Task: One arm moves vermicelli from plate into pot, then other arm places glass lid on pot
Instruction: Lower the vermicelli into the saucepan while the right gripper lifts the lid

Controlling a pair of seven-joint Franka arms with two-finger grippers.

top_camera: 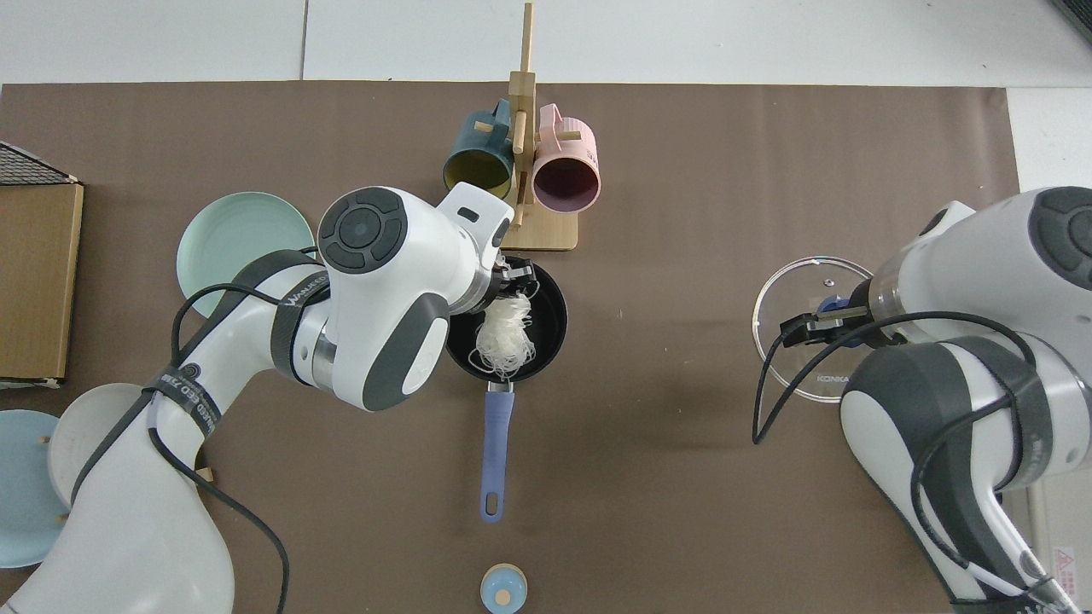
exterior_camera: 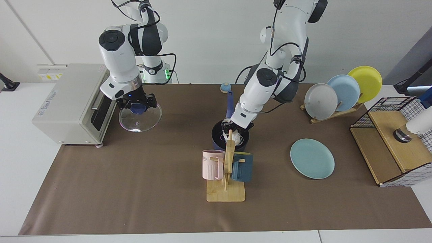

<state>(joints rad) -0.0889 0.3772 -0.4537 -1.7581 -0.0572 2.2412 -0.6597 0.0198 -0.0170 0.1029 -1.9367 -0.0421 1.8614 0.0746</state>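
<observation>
While the vermicelli [top_camera: 505, 335] hangs down into the pot [top_camera: 546, 328], your left end effector [top_camera: 514, 286] is pinched shut on the top of the bundle, low over the pot's rim on the side nearest the mug rack [exterior_camera: 226, 172]. From the facing view the rack's post hides part of the pot, so you probably cannot judge there whether the strands already rest on the black bottom; the top view suggests most of them lie inside, with a few loops near the rim by the blue handle [top_camera: 496, 456].

Treat the bundle as very light, soft and springy: it will sag, trail loose threads and may cling to the fingers when you let go, so expect stray strands over the rim. The teal plate [exterior_camera: 312, 158] sits bare on the bench, well apart from the pot.

Your right end effector [exterior_camera: 137, 105] is closed on the blue knob of the glass lid [exterior_camera: 140, 118], beside the toaster oven [exterior_camera: 69, 103]. That knob is the right place to hold: the glass is stiff, smooth, breakable and heavier than the noodles. Keep it level and set it down gently so the metal rim seats without trapping threads.
</observation>
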